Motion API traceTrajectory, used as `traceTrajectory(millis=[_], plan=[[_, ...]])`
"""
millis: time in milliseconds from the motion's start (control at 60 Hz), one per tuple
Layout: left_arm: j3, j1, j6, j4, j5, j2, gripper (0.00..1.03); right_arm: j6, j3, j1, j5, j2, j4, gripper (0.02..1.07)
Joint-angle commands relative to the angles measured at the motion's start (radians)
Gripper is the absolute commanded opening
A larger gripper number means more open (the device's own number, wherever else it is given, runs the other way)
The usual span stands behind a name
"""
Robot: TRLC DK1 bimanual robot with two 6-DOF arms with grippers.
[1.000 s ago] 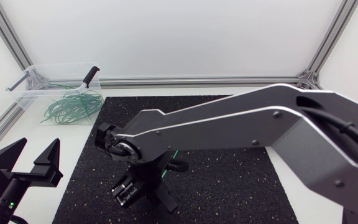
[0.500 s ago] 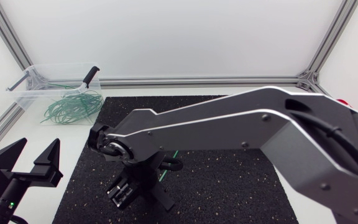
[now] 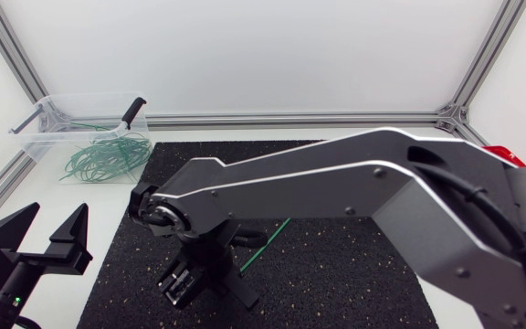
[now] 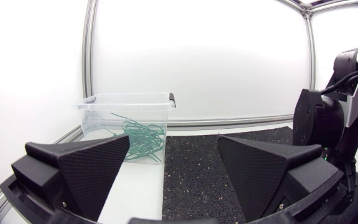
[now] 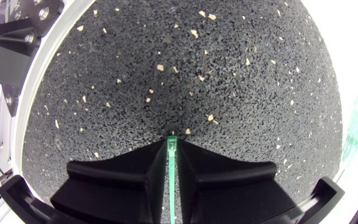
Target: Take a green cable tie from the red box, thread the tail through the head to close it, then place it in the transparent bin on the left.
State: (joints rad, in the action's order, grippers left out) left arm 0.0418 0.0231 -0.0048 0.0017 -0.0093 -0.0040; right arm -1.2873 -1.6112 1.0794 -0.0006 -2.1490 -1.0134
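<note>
Head view: right arm in from right, past middle; right jaws low over black mat (image 3: 354, 265), clamped on green cable tie (image 3: 265, 244), tail sticking out behind them. Left jaws wide apart.
Left wrist view: transparent bin (image 4: 98, 109) ahead of wide jaws, green ties (image 4: 138, 138) inside.
Right wrist view: tie pinched between jaws, head just past tips.

A white table (image 3: 121, 196) is carrying a black speckled mat (image 3: 336, 265) at its middle; a clear bin (image 3: 36, 144) is sitting at its far left corner.
</note>
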Motion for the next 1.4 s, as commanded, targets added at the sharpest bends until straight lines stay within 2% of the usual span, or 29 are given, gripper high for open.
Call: traceTrajectory(millis=[0,433,583,700,817,1017,1383], plan=[[-0.037,0.014,-0.023,-0.026,-0.003,-0.007,0.99,-0.007,-0.039,0.008,-0.016,0.003,-0.042,0.12],[-0.039,0.043,-0.041,-0.02,-0.003,-0.01,0.99,0.069,-0.251,-0.085,-0.104,0.149,-0.281,0.12],[-0.04,0.043,-0.032,0.037,-0.003,-0.011,0.99,0.089,-0.378,-0.151,-0.154,0.159,-0.367,0.12],[-0.01,0.041,-0.032,0.037,0.005,-0.011,0.96,0.105,-0.506,-0.19,-0.205,0.146,-0.438,0.12],[0.013,0.035,-0.032,0.035,0.063,-0.011,0.95,0.126,-0.57,-0.21,-0.211,0.143,-0.447,0.12],[0.066,0.034,-0.035,0.047,0.094,-0.002,0.9,0.177,-0.601,-0.234,-0.24,0.141,-0.433,0.12],[0.175,0.04,-0.032,0.142,0.108,0.282,0.9,0.172,-0.834,-0.398,-0.217,0.005,-0.416,0.11]])
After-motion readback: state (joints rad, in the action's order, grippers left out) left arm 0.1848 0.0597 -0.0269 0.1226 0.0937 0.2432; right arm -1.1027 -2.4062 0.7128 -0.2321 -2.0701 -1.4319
